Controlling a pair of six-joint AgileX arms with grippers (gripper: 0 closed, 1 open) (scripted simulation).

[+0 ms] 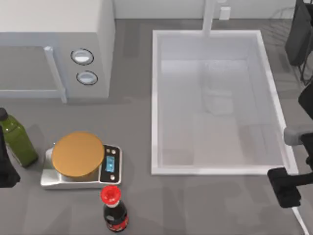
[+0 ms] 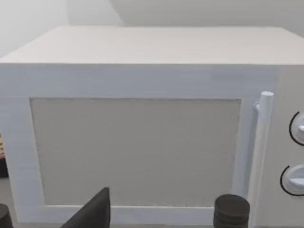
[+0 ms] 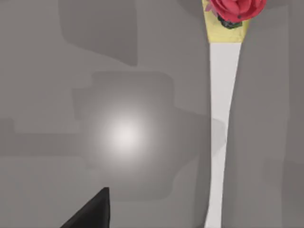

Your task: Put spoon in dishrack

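**Right arm over the spoon, grasp not yet made**

From the top view, you have the right gripper (image 1: pixel 283 188) at the table's right edge, just off the front right corner of the sink (image 1: pixel 155 103). I cannot tell from here how far its fingers are parted, and nothing is seen held in them. A thin pale line runs off the table's front right corner beside it; this is probably the spoon's handle, though it is too slim to be sure. The dishrack (image 1: pixel 299 34) sits at the back right corner, dark wire and a black slab, cut off by the frame. The left arm is parked at the table's left edge beside the green bottle (image 1: pixel 17 139). A scale (image 1: pixel 80 164) and a red-capped bottle (image 1: pixel 114 210) stand towards the front left.

The left wrist view faces the microwave (image 2: pixel 142 142); dark parts of the left gripper (image 2: pixel 161 213) poke in, its opening unclear.

In the right wrist view the spoon (image 3: pixel 223 95) lies flat on the grey tabletop, red head at one end, cream handle running out of frame. One dark finger (image 3: pixel 92 211) shows, well apart from the handle and not touching it.

You are at the approach step, I judge. Next you would need to centre the fingers across the handle, descend and close.
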